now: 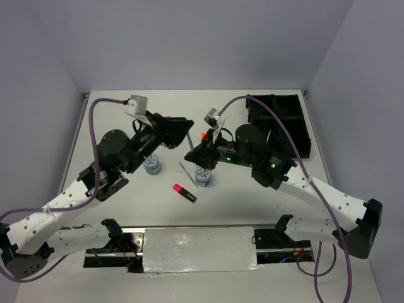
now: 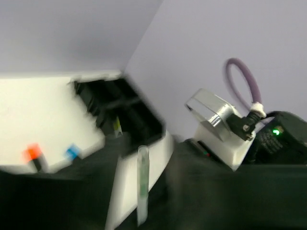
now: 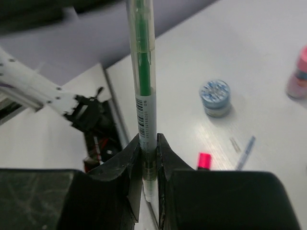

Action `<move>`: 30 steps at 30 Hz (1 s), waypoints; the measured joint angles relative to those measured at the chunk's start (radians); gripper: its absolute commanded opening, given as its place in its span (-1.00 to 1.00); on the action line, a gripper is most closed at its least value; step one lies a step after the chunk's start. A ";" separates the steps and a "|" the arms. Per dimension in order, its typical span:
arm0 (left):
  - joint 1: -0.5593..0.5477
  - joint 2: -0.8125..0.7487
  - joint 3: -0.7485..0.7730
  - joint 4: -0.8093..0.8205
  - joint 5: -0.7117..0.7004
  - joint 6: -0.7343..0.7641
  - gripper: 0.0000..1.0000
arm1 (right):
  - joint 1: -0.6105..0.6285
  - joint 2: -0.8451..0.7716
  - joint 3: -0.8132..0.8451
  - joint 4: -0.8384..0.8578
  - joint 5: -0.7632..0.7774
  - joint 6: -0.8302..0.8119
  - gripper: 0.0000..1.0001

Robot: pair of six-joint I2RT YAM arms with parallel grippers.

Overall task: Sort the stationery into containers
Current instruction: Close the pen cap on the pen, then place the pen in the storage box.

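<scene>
My right gripper is shut on a clear pen with green ink, which stands up out of its jaws above the table's middle. My left gripper faces it from the left. In the blurred left wrist view its jaws stand wide apart around the same pen without closing on it. The black organiser tray sits at the far right. On the table lie a pink-capped highlighter, two patterned tubs and a thin pale pen.
An orange-capped highlighter and a blue-capped one lie between the grippers and the tray. A pink bottle stands beyond the left tub. Both arms crowd the table's centre.
</scene>
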 measured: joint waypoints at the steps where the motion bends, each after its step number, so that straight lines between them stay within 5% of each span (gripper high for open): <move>1: -0.011 0.036 0.068 -0.107 -0.040 0.010 0.98 | -0.013 -0.024 -0.056 0.032 0.026 0.008 -1.00; 5: -0.019 0.152 0.332 -0.402 -0.205 0.007 0.99 | -0.095 -0.078 -0.191 0.039 0.123 0.024 -1.00; 11: 0.008 0.214 0.611 -0.657 -0.454 -0.016 0.99 | -0.453 -0.063 -0.228 -0.133 0.224 0.055 -1.00; 20: 0.012 0.072 0.200 -0.772 -0.397 -0.019 0.99 | -0.776 0.404 0.087 -0.409 0.440 0.002 -1.00; 30: 0.012 0.047 -0.122 -0.833 -0.258 -0.045 0.99 | -0.860 0.610 0.259 -0.504 0.470 -0.031 -0.82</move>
